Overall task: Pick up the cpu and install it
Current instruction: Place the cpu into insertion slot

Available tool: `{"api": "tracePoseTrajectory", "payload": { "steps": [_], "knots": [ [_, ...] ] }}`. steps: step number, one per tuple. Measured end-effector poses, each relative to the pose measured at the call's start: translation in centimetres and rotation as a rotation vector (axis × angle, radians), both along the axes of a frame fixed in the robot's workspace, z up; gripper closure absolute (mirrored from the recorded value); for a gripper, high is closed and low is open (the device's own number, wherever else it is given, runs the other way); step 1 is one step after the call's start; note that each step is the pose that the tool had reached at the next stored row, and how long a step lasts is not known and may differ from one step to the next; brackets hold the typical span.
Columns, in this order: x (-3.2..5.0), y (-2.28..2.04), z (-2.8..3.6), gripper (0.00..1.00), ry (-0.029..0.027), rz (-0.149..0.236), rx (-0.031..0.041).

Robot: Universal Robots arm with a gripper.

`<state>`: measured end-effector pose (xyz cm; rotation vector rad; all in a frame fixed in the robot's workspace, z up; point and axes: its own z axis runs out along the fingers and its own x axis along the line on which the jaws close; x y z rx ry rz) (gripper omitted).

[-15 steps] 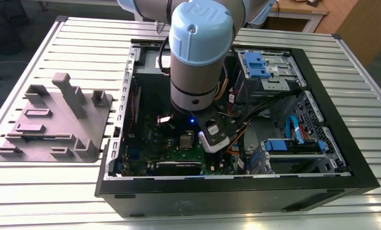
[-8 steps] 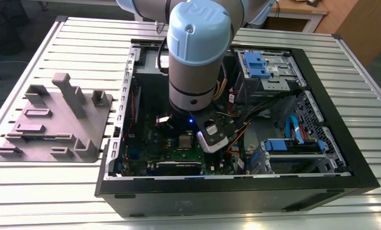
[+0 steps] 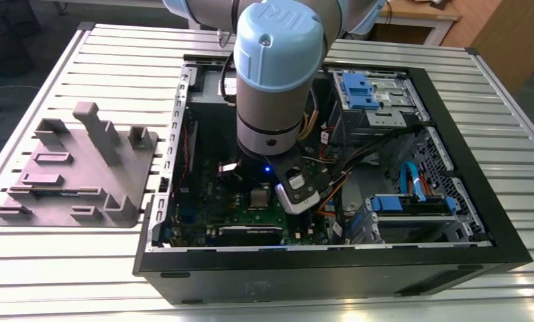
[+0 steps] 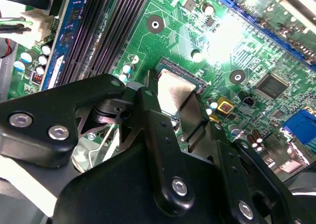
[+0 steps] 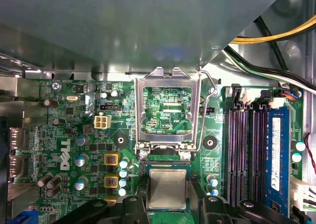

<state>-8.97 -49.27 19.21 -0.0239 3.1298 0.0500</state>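
"What is that shiny square?"

"The cpu [image 5: 168, 188]. It is held in my claw, right at its socket [image 5: 165, 161] on the green board [image 5: 74, 150]. The silver metal frame [image 5: 168, 76] stands open just beside it."

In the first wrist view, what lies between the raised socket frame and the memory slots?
The wire socket lever and a round mounting hole lie there, seen in the first wrist view.

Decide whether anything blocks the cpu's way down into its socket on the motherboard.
Nothing visible does. The gripper holds the cpu right at the socket, whose hinged metal frame stands open, clear of it. No cable crosses the chip in either wrist view.
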Motion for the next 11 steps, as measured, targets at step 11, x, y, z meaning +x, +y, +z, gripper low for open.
{"api": "tracePoseTrajectory", "payload": {
  "steps": [11],
  "knots": [
    [-0.03,0.0,-0.01,0.62,0.0,0.0,0.0]
  ]
}}
